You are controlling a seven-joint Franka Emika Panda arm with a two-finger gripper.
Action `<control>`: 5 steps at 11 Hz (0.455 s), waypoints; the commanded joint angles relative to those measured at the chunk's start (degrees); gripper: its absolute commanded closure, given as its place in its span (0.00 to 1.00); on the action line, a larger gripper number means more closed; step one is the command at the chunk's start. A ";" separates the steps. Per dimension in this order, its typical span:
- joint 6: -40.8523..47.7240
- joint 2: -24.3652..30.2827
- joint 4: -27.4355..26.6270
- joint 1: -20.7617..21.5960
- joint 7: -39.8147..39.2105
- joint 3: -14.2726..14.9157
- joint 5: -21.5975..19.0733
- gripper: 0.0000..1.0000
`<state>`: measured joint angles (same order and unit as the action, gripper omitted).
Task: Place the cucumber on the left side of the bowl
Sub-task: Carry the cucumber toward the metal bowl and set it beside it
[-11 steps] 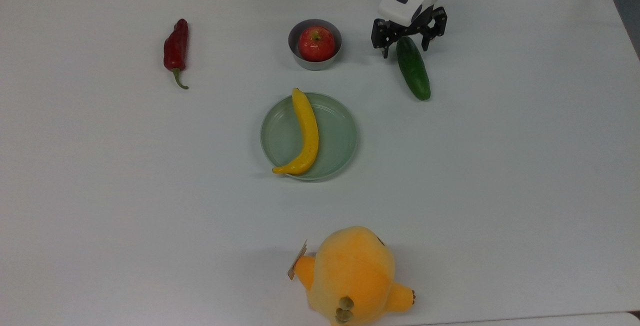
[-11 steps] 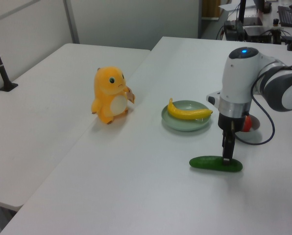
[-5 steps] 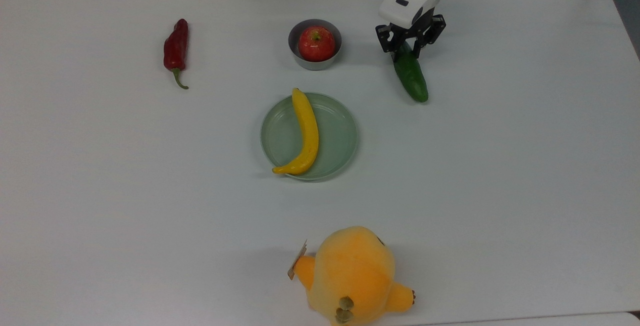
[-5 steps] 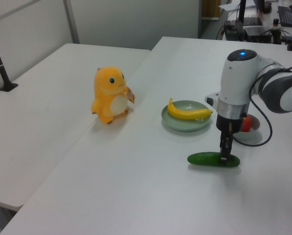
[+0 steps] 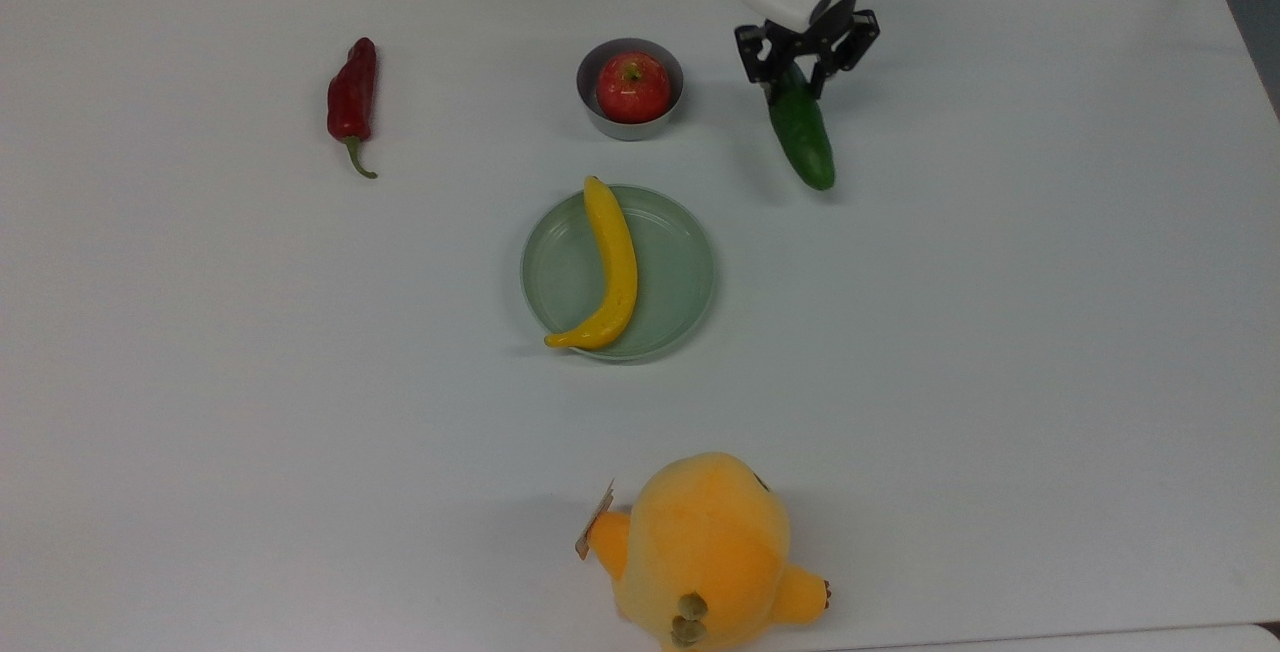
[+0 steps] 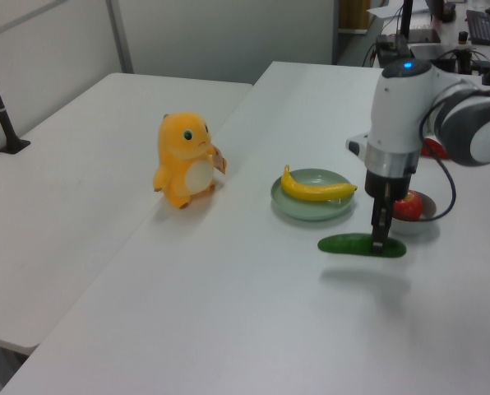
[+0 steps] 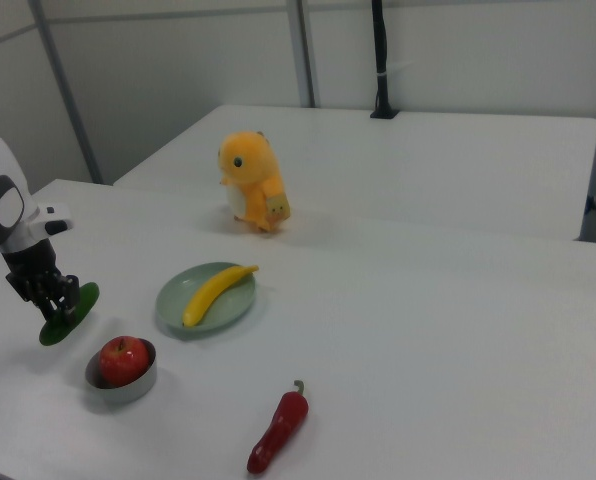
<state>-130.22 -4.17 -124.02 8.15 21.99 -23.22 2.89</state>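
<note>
Across the top view from left to right: a red chili pepper (image 5: 351, 102) lies on the white table (image 5: 1000, 332), far off to the gripper's side; then comes the grey bowl (image 5: 630, 122), a red apple (image 5: 633, 87) sitting inside it; then, just beyond the bowl, the gripper (image 5: 797, 72) clamped on one end of the cucumber (image 5: 802, 137).

The cucumber hangs clear of the tabletop, its shadow visible beneath it in the left view, where it sits roughly level in the closed fingers (image 6: 379, 233). Its long axis runs away from the gripper toward the plate and the toy, with most of its length jutting out past the fingers on that side.

The relation that matters: the bowl sits to the top view's left of the held cucumber, and the open tabletop between bowl and chili lies further left still. If that gap is the target, the carry would likely have to pass over or around the bowl and its apple.

Nearer the camera than the gripper in the top view, the pale green plate (image 5: 680, 282) holds a banana (image 5: 612, 267). An orange plush toy (image 5: 705, 547) stands well apart at the near edge.
</note>
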 commanded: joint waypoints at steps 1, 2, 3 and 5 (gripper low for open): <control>8.65 2.76 -0.34 -1.81 1.30 0.36 0.98 1.00; 9.36 2.42 -0.43 -2.51 1.30 0.45 1.06 1.00; 9.37 2.06 -0.52 -2.78 1.30 0.54 1.07 1.00; 9.28 0.93 -0.87 -2.96 1.39 0.54 1.15 1.00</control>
<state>-121.92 -2.61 -124.52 4.94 21.99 -22.96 2.91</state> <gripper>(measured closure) 0.537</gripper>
